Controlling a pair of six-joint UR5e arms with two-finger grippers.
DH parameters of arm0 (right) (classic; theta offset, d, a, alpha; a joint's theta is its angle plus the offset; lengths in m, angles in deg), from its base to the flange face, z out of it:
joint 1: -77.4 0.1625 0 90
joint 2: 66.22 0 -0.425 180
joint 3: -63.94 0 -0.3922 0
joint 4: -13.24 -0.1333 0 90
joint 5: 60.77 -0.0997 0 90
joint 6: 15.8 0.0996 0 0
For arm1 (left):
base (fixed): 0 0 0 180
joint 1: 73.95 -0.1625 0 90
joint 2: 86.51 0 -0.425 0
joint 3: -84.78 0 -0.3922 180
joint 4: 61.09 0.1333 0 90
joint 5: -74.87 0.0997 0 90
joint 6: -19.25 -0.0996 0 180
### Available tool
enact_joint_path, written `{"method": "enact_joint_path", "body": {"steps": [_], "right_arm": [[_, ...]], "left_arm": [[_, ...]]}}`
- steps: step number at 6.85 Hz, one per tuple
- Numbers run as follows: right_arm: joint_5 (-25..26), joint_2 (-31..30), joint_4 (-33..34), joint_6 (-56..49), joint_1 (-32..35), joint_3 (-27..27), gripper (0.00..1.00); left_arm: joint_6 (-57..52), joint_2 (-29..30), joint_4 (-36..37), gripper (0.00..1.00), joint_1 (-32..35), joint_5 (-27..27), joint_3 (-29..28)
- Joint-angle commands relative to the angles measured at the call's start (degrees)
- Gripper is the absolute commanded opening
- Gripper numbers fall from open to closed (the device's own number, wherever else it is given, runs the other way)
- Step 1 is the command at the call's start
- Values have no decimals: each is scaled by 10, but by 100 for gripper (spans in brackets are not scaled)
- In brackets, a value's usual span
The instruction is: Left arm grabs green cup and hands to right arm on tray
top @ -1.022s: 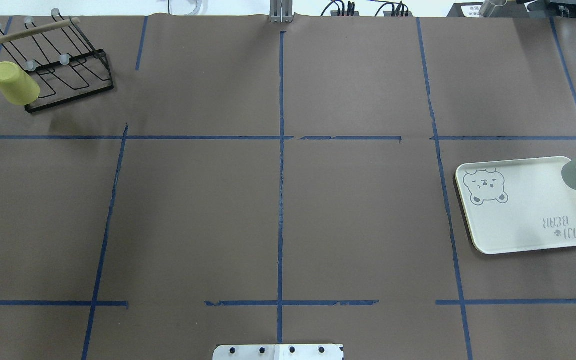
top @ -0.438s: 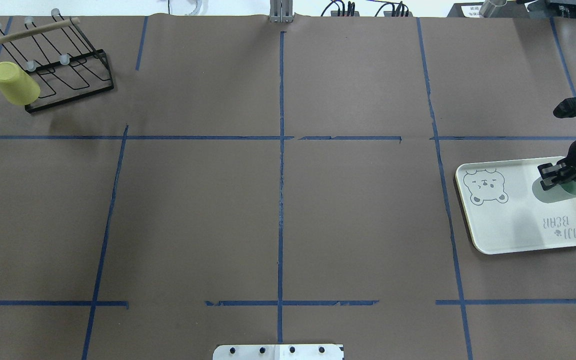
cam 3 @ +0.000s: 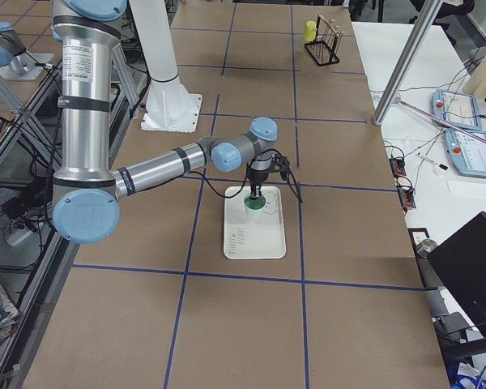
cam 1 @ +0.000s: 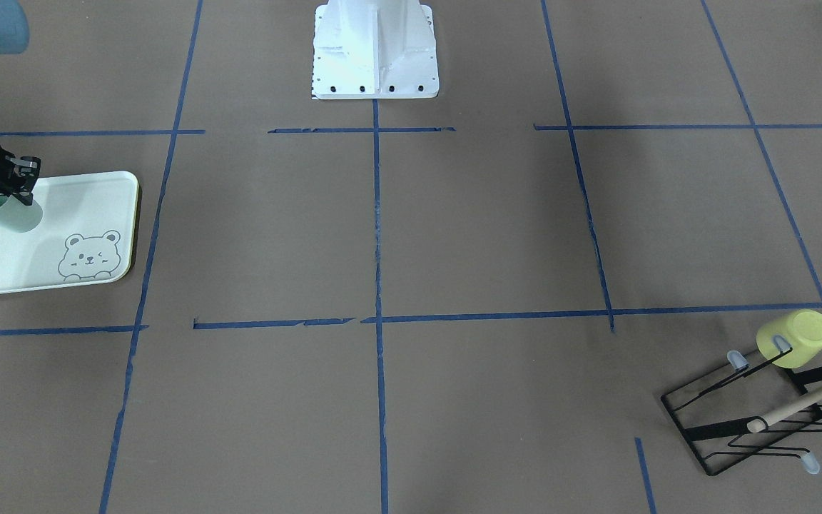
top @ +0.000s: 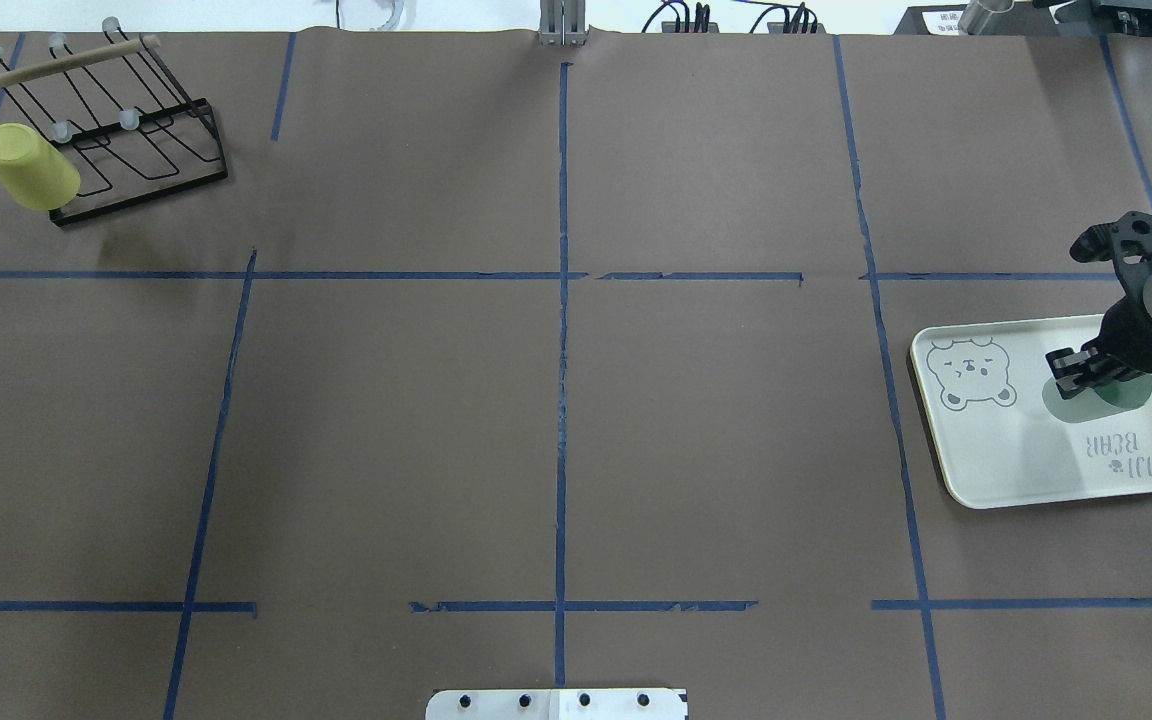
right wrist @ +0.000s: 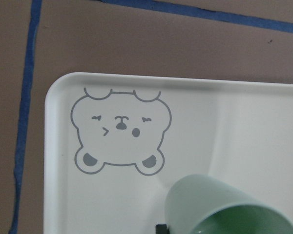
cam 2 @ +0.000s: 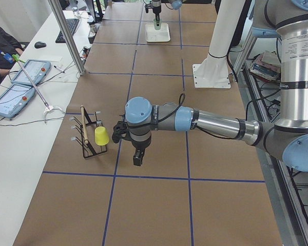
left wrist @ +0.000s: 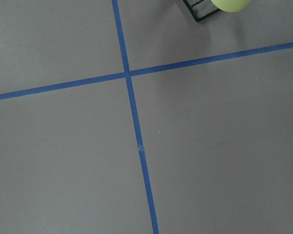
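Observation:
My right gripper is shut on the green cup, gripping its rim. It holds the cup tilted, just over the far right part of the tray. I cannot tell whether the cup touches the tray. The cup and the tray also show at the left edge of the front-facing view. In the right wrist view the cup sits low, with the tray's bear drawing beyond it. My left gripper shows only in the exterior left view, hanging over bare table; I cannot tell if it is open or shut.
A black wire rack with a wooden bar stands at the far left corner. A yellow-green cup hangs on it, also seen in the left wrist view. Blue tape lines cross the brown table. A white stand is at the middle of the table's near edge.
The right gripper with the green cup has come in from the right edge, moving left over the tray and lower. The rack and the yellow-green cup have not moved.

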Motion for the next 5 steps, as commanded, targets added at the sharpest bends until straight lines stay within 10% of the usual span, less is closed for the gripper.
{"method": "enact_joint_path", "body": {"steps": [1,3,5], "right_arm": [[14,3,-1,1,-20,21,7],[14,9,-1,1,-23,31,27],[14,16,-1,1,-23,36,75]], "left_arm": [[0,1,0,100,0,0,0],[0,1,-1,100,0,0,0],[0,1,-1,100,0,0,0]]}}
